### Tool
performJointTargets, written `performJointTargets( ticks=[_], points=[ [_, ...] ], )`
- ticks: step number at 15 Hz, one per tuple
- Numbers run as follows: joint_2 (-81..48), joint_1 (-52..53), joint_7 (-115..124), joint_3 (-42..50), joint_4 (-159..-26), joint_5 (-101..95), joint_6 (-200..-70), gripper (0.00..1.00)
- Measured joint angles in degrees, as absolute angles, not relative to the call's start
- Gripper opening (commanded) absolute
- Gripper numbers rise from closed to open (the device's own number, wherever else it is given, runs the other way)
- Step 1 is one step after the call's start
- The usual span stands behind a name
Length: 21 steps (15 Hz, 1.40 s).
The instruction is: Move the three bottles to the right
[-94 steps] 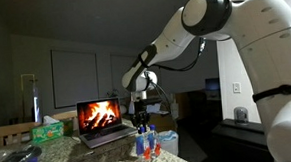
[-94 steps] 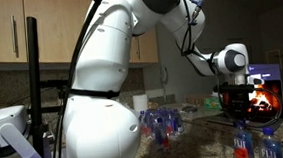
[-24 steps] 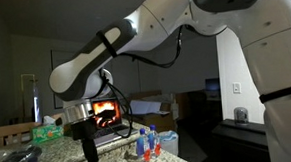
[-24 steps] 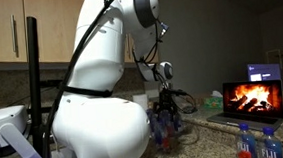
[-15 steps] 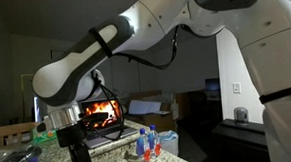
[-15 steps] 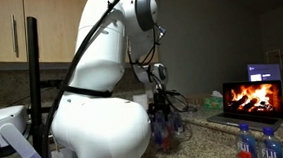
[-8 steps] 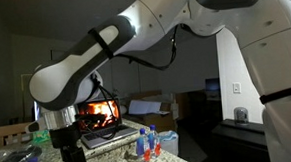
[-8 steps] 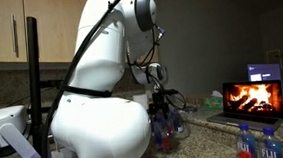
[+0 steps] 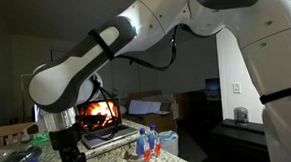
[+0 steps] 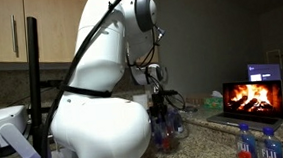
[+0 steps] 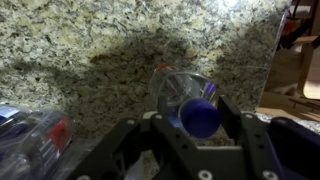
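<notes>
In the wrist view a small clear bottle (image 11: 182,92) with a blue cap stands on the granite counter (image 11: 90,45), right between my gripper's (image 11: 186,120) two black fingers. The jaws stand apart on either side of it. A second bottle (image 11: 35,135) with a reddish tint lies at the lower left. In the exterior views the gripper (image 9: 72,161) (image 10: 161,115) is low over the bottles (image 10: 166,133) at the counter. Two more blue-capped bottles (image 9: 146,144) (image 10: 244,142) stand upright near the laptop.
An open laptop (image 9: 100,117) (image 10: 251,98) showing a fire stands on the counter. A green tissue box (image 9: 48,130) and a screen seen nearly edge-on are behind the gripper. The counter's edge (image 11: 275,80) is at the right of the wrist view.
Over the last seconds the arm swung from the laptop side across to the other bottles. In the last half second it hardly moved.
</notes>
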State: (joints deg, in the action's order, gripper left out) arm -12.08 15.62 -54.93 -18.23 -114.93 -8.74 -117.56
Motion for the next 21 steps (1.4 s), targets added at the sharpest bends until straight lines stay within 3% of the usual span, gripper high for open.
performJointTargets(
  ticks=[2,12,20,21],
  points=[
    [-12.09,15.62,-55.02,-18.31,-114.93,-8.74,-117.56,0.12],
    [-11.42,15.55,-52.35,-17.91,-114.79,-8.44,-116.71,0.15],
    [-2.62,15.07,-36.00,-16.05,-117.89,1.01,-110.95,0.14],
    [-1.07,15.07,-33.85,-15.93,-119.48,2.01,-111.40,0.36]
  ],
)
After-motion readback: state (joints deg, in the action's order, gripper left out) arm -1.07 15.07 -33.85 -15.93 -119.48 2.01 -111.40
